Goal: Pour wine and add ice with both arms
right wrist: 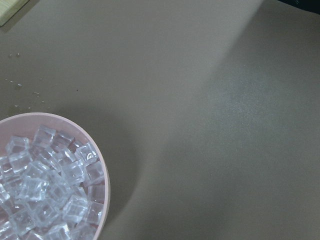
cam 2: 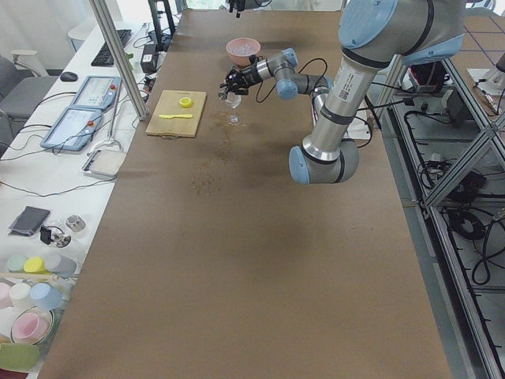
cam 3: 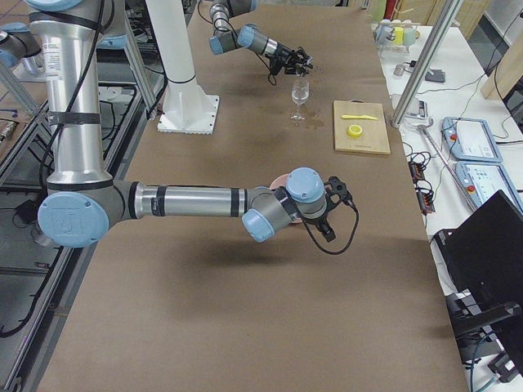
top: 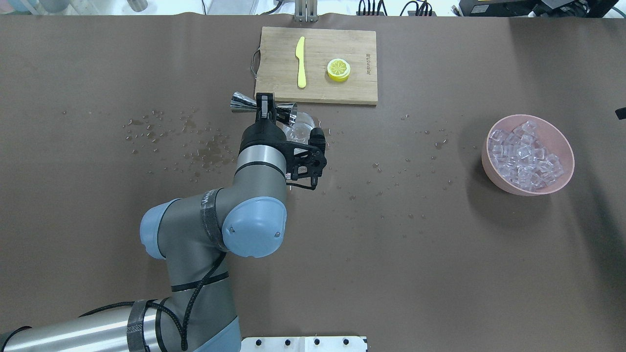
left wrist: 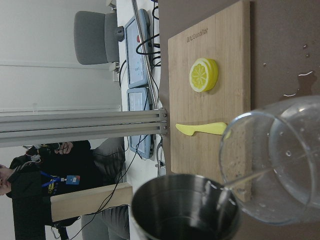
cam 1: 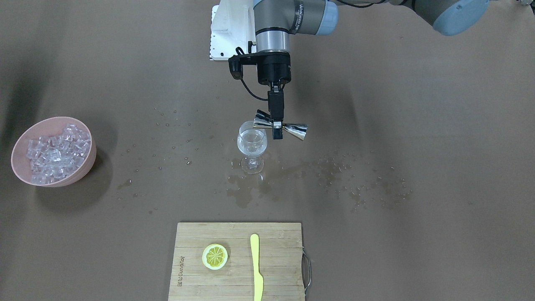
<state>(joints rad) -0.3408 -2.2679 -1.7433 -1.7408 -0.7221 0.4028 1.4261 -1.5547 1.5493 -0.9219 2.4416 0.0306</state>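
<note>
My left gripper [cam 1: 276, 125] is shut on the waist of a steel double-ended jigger [cam 1: 294, 130], held tipped sideways over a clear wine glass [cam 1: 251, 144] standing mid-table. In the left wrist view the jigger's cup [left wrist: 185, 210] meets the glass rim [left wrist: 280, 165], and a thin clear stream runs between them. The ice [cam 1: 54, 152] is heaped in a pink bowl [cam 1: 19, 144]; the right wrist view looks down on the ice [right wrist: 45, 190]. The right arm's wrist [cam 3: 306, 192] hangs by that bowl. Whether its gripper is open or shut I cannot tell.
A bamboo cutting board [cam 1: 238, 238] holds a lemon slice [cam 1: 215, 256] and a yellow knife [cam 1: 256, 267] on the operators' side. Droplets and a puddle [cam 1: 246, 190] lie around the glass. The white stand base [cam 1: 228, 33] is behind the left arm.
</note>
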